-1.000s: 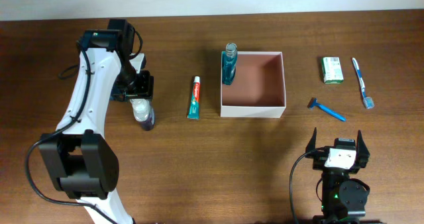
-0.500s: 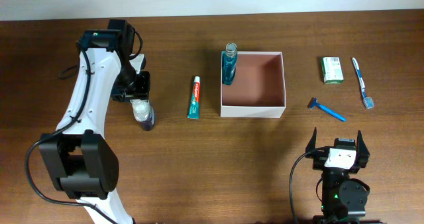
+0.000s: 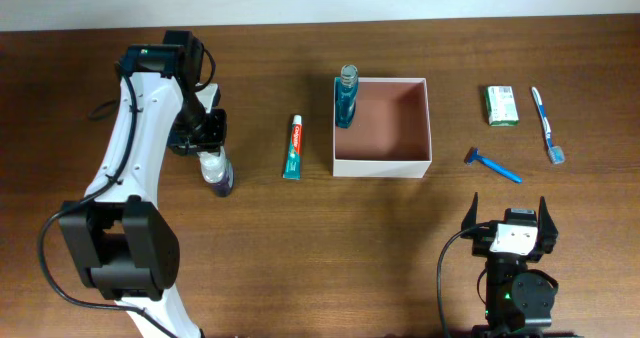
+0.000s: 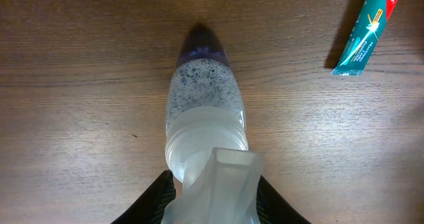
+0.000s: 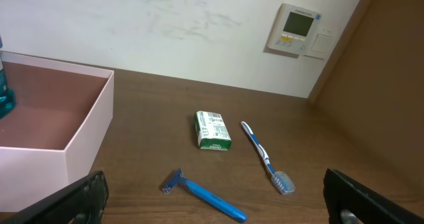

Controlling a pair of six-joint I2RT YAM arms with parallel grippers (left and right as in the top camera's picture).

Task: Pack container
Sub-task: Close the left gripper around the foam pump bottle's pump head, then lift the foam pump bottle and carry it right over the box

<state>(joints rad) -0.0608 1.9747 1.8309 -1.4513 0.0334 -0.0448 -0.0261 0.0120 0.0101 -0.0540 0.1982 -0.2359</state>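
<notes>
Wooden table. Container: likely light, stiff, thin-walled; lift by rim. Left gripper grasps bottle, left of container; right gripper released.

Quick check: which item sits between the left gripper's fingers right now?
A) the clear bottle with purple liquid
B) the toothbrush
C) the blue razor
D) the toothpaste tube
A: in the left wrist view, the clear bottle has its white cap end between the fingers of the left gripper.
</notes>
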